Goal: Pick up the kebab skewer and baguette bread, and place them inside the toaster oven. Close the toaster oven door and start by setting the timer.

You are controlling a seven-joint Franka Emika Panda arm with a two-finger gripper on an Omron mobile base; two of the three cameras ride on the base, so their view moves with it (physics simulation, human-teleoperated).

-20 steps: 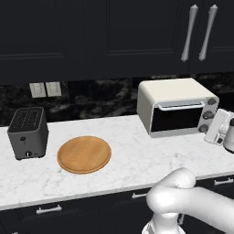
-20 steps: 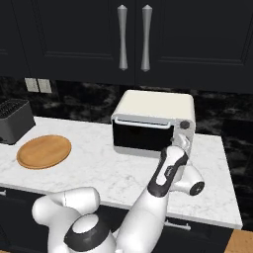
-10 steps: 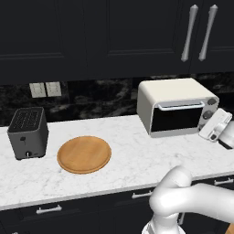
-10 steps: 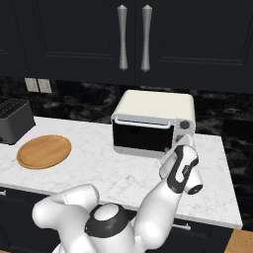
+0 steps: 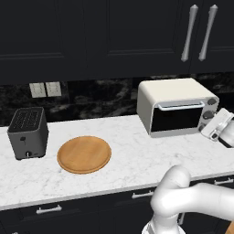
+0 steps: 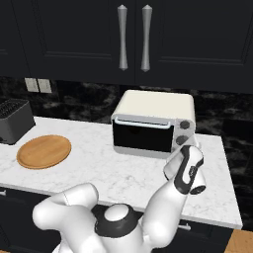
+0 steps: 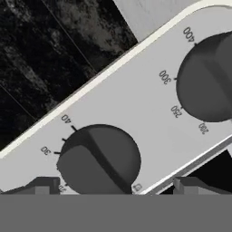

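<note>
toaster oven (image 5: 176, 106) sits shut at the counter's right end with its one door (image 6: 142, 136) up, so i judge only the timer is left: my gripper (image 7: 113, 183), fingers spread wide and empty, faces the middle of three knobs (image 7: 99, 158), one bare wooden plate (image 5: 84, 154) aside.
</note>
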